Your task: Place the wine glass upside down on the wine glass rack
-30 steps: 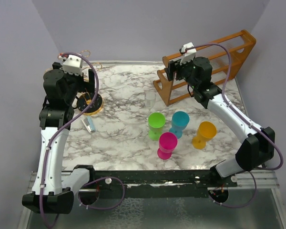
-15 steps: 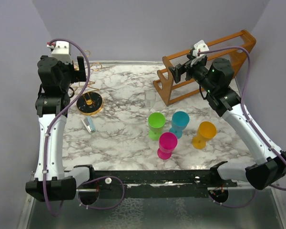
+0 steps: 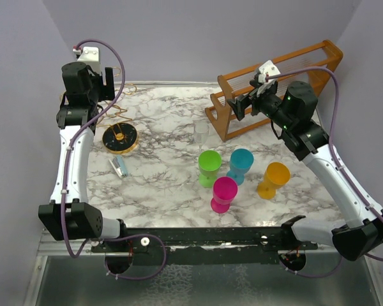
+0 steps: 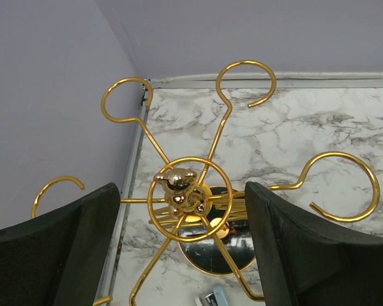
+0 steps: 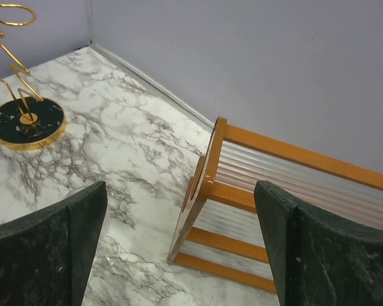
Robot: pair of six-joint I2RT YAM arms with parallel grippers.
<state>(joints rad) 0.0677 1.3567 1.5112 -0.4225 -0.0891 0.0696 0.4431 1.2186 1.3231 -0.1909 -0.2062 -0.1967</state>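
The wine glass (image 3: pixel 201 133) is standing upright in the middle of the desk (image 3: pixel 159 185). At left, my left jaws are hanging wide and empty over the gold wire rack (image 4: pixel 179 185). At right, my right jaws are gaping empty by the wooden rack (image 3: pixel 277 83). I'm aiming to grip the glass low, keeping room to flip it.

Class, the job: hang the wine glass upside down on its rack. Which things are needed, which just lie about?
Needed: clear wine glass; gold wire rack with round dark base.
Lying about: orange-brown wooden slatted rack; green plastic goblet; blue goblet; pink goblet; orange goblet; small blue-grey object.
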